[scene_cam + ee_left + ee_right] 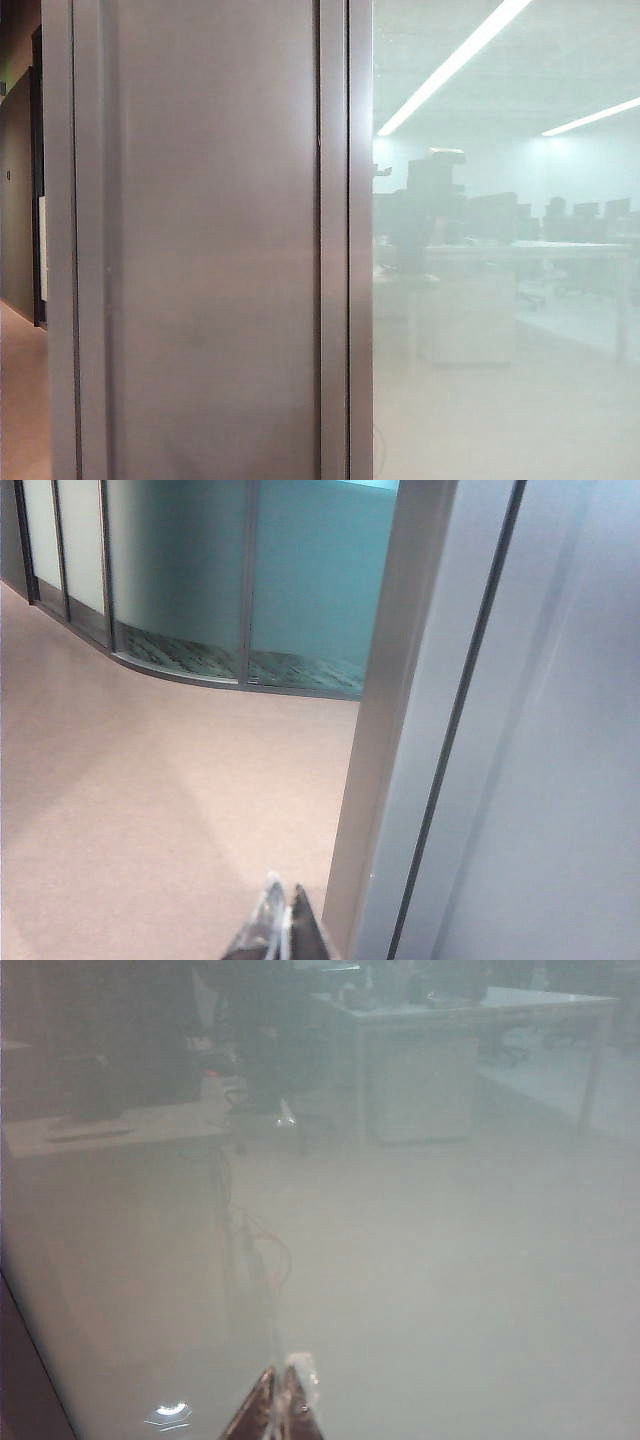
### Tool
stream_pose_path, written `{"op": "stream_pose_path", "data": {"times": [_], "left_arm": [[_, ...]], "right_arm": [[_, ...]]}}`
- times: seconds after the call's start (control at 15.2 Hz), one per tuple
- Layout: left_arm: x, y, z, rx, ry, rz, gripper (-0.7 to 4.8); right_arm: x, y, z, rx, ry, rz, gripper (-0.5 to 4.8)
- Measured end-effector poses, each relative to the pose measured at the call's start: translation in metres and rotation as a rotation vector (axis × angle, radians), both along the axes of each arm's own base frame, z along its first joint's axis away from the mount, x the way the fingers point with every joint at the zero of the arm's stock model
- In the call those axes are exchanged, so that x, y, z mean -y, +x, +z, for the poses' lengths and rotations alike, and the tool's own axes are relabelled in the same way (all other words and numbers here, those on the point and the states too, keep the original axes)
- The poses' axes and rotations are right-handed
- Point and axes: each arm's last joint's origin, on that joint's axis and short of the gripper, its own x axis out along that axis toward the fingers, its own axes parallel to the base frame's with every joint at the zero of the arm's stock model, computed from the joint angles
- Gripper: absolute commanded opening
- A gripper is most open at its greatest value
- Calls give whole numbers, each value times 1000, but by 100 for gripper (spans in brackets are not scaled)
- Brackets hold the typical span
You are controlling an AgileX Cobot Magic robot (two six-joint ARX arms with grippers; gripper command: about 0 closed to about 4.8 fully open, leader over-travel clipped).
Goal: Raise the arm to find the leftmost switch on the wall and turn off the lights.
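No switch shows in any view. Two long ceiling lights (455,62) glow behind the frosted glass (500,330). My left gripper (283,898) is shut with nothing in it, above the beige floor beside a grey metal post (385,740). My right gripper (281,1378) is also shut and empty, its tips close to the pale glass (450,1290). Of the arm itself only these fingertips show. A thin dark line with a looping cable (252,1250) hangs hazily in the glass; I cannot tell whether it is the arm's silhouette or wiring under a desk.
A brushed metal panel (210,240) fills the left half of the exterior view, with a corridor (20,400) beyond its left edge. Behind the glass are desks (420,1070) and dark monitors (495,215). A curved teal glass wall (200,570) borders the floor (150,800).
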Motion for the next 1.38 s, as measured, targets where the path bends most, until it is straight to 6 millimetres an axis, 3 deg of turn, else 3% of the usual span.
{"op": "stream_pose_path", "data": {"times": [0.66,0.86,1.12,1.38], "left_arm": [[0,0,0,2,0,0,-5],[0,-1,9,99,1,0,-5],[1,-15,48,467,-20,-27,-5],[0,-46,113,702,-34,-14,-5]], "right_arm": [[0,0,0,0,0,0,-1],[0,0,8,88,3,0,-1],[1,-9,41,401,17,-38,-1],[5,-35,105,635,66,-148,-1]]}}
